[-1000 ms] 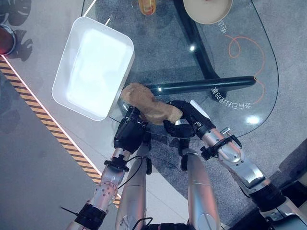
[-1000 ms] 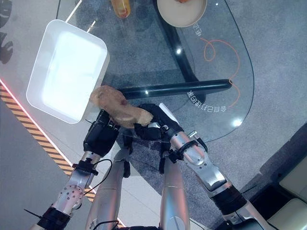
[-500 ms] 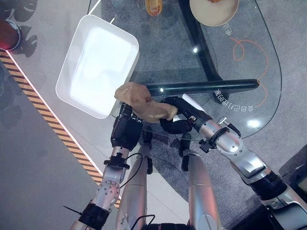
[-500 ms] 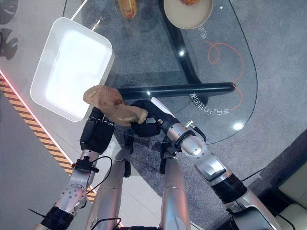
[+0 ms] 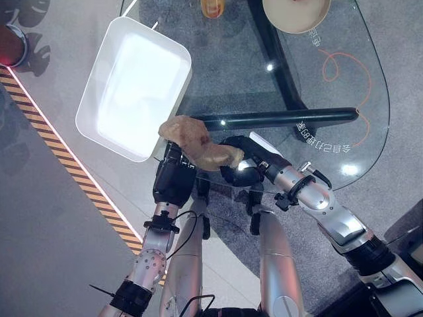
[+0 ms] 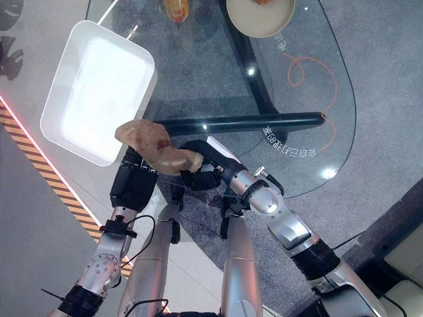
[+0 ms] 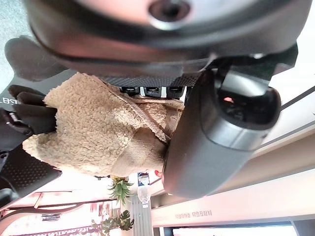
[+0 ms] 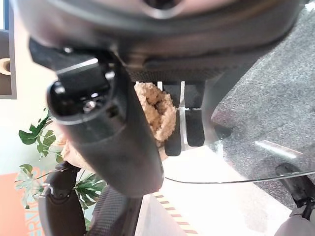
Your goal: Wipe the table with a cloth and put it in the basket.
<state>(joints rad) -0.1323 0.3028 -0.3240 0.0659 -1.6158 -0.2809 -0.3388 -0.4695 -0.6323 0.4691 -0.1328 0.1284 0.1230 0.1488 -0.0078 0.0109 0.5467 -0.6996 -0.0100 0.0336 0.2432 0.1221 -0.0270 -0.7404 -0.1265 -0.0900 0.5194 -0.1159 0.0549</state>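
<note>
At the left, the white rectangular plastic basket [image 5: 132, 86] sits empty on the glass worktop [image 5: 330, 119]; just beside its near corner, the left hand [image 5: 173, 181] is still open at the tan fleecy cloth [image 5: 198, 143] that the right hand grips, lifted over the worktop's edge. Judging by this, wiping seems finished and the left hand has yet to take over the cloth before the drop; fingertips under the cloth are hidden

The tan cloth [image 5: 201, 145] covers the fingertips of the left hand [image 5: 173, 179] and right hand [image 5: 246, 162]. At the top edge, an orange bottle [image 5: 212, 7] and beige bowl [image 5: 295, 14] are cut off.
</note>
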